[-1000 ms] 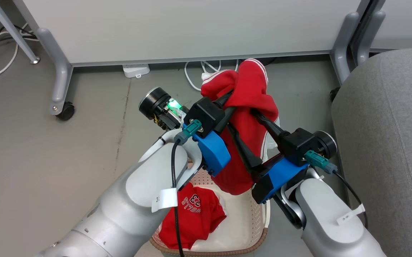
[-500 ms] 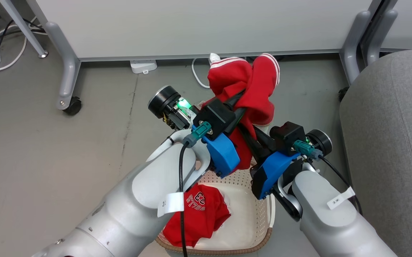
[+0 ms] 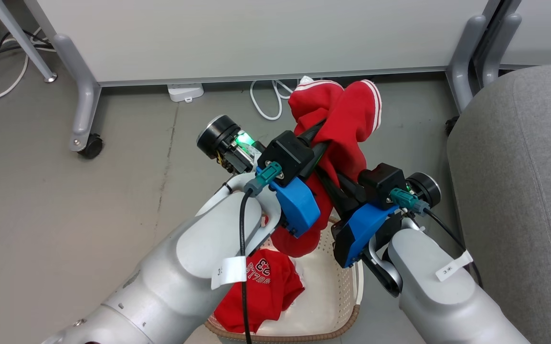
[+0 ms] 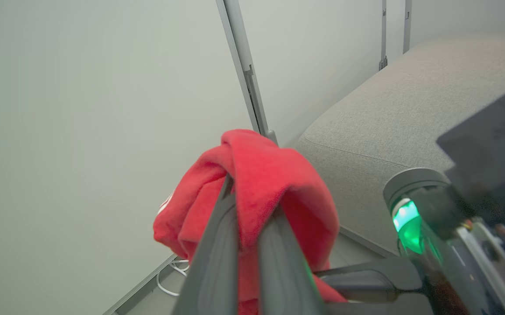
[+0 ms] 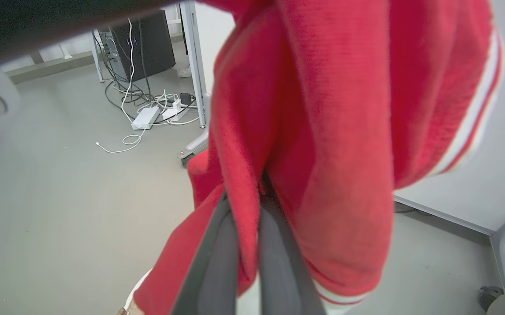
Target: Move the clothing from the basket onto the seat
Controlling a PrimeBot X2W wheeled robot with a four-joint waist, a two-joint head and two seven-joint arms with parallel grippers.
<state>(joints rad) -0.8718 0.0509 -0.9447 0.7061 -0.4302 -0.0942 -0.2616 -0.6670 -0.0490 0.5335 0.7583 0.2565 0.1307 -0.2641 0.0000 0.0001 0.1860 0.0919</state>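
**Inspector:** Grip status?

**Robot:** Both are closed on the striped red garment (image 3: 347, 119), which I hold above the basket (image 3: 344, 286). My left gripper (image 4: 252, 205) pinches one fold and my right gripper (image 5: 243, 205) another.

**Inspector:** Risks?

**Robot:** The knit is soft and fleecy, so thin folds could slip free. The hanging tail may snag the basket's perforated plastic wall. The lettered garment (image 3: 261, 286) lies crumpled in the basket. The grey woven seat (image 3: 519, 191) is on my right.

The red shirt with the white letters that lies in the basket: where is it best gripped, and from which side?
Probably the raised fold at the right edge of the lettered shirt, coming straight down. It lies bunched on the floor of the basket, whose walls bar a sideways approach; the left forearm covers its left part.
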